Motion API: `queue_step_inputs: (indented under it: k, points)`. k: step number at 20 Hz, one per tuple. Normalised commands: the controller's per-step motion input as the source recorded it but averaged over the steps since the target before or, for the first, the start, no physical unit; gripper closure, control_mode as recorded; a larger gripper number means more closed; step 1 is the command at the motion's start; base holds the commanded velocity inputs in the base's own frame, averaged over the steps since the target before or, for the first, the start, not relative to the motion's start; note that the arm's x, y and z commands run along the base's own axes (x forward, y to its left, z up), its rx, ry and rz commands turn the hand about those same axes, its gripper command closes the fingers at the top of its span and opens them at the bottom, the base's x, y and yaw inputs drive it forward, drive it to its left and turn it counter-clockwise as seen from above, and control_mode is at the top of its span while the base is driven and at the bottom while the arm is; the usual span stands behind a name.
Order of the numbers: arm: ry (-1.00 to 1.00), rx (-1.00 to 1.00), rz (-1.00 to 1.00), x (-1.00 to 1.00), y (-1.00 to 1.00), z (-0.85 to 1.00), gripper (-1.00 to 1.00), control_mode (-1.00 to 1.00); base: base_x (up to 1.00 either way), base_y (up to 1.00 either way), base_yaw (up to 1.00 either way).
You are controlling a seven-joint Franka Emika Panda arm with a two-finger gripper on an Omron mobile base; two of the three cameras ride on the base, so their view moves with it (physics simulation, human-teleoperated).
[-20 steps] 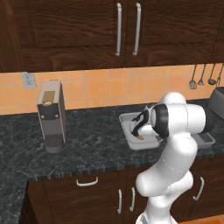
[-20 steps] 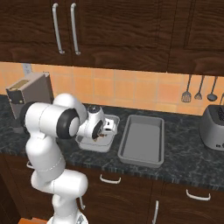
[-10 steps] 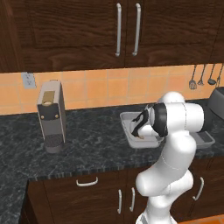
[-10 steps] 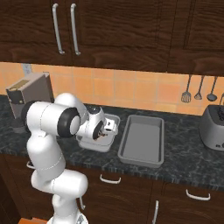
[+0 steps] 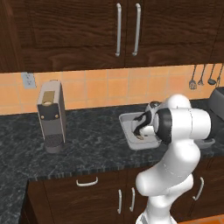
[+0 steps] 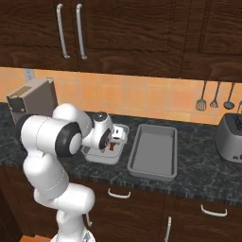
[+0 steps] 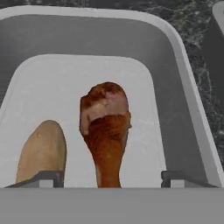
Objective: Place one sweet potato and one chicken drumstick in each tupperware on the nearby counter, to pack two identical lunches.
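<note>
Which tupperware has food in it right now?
The squarish tupperware under the gripper: it holds a sweet potato and a chicken drumstick. The longer tupperware beside it has a bare floor.

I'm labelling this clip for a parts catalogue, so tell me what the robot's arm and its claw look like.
The arm is glossy white, built of thick rounded segments with dark, nearly black bands at the joints; no loose cables or markings are visible. The claw ends in two small dark grey finger tips with flat, blocky ends, seen in the hand view. The wrist near the claw is white with black parts.
</note>
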Motion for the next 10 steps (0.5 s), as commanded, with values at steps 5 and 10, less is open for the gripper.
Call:
queue_step_inputs:
  k: [5, 10]
  points:
    - [-0.02, 0.0, 0.0, -0.4, 0.08, 0.68, -1.0, -1.0, 0.0, 0.0, 0.0]
    - [-0.02, 0.0, 0.0, -0.43, 0.13, 0.77, -1.0, -1.0, 0.0, 0.0, 0.0]
